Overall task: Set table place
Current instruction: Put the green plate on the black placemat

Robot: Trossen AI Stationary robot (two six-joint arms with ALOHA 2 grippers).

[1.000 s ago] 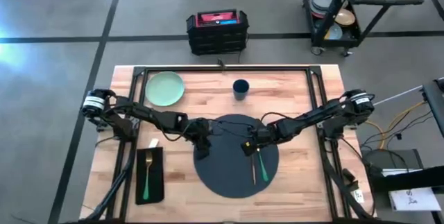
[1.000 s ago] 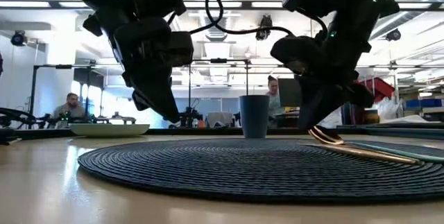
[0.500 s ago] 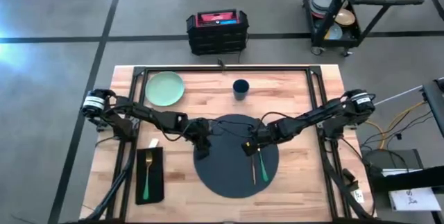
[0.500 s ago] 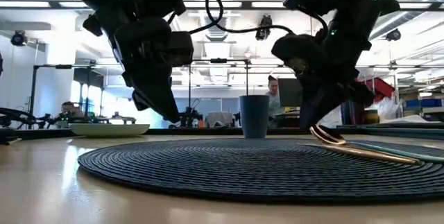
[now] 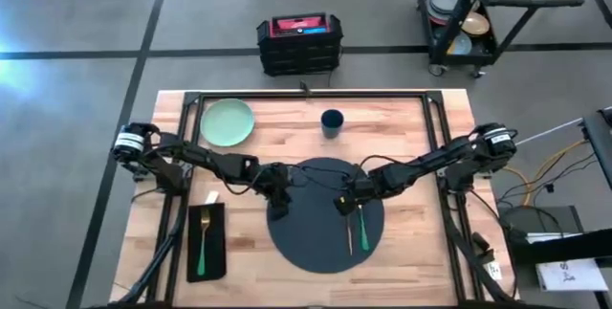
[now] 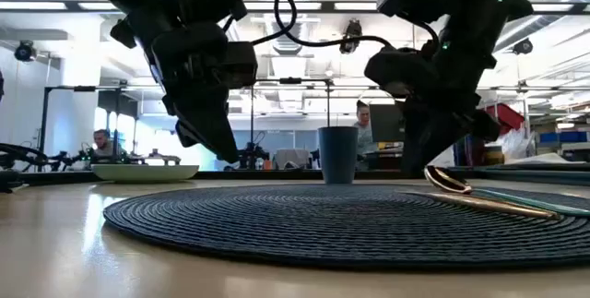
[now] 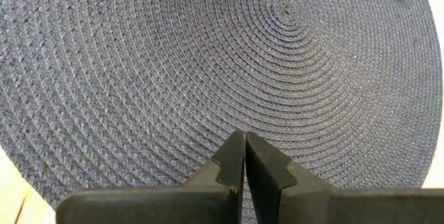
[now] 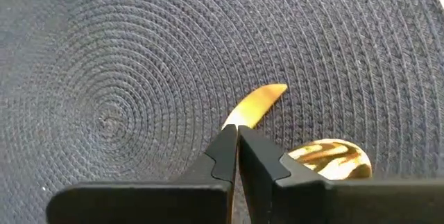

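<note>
The dark grey round placemat (image 5: 320, 223) lies at the table's middle. A gold knife (image 8: 258, 104) and a gold spoon (image 8: 328, 157) with a green handle lie on its right half. My right gripper (image 5: 342, 204), shut, has its tips at the knife's blade, with the spoon's bowl (image 6: 447, 180) close beside one finger. My left gripper (image 5: 278, 204), shut, hangs over the placemat's left part (image 7: 208, 78). The pale green plate (image 5: 228, 122) and the dark blue cup (image 5: 332, 121) stand at the far side. A gold fork lies on the black napkin (image 5: 206, 242) at the near left. My right gripper's shut fingertips (image 8: 225, 144) come down slanting from above onto the knife's blade (image 8: 239, 116), which lies flat on the placemat with its tip showing past them. I cannot tell whether they press on it or hang just over it, nor whether the finger's side touches the spoon. I cannot tell whether my left gripper touches the placemat.
Bare wood lies on both sides of the placemat and between it and the cup. The black rail frame (image 5: 306, 95) runs round the table. Beyond the table stand a black case (image 5: 298, 43) and a wheeled cart of dishes (image 5: 469, 12). People show in the room behind.
In the low view the spoon's bowl has slid a little toward the table's right along the placemat, and my right gripper has gone slightly the same way. My left gripper has kept still.
</note>
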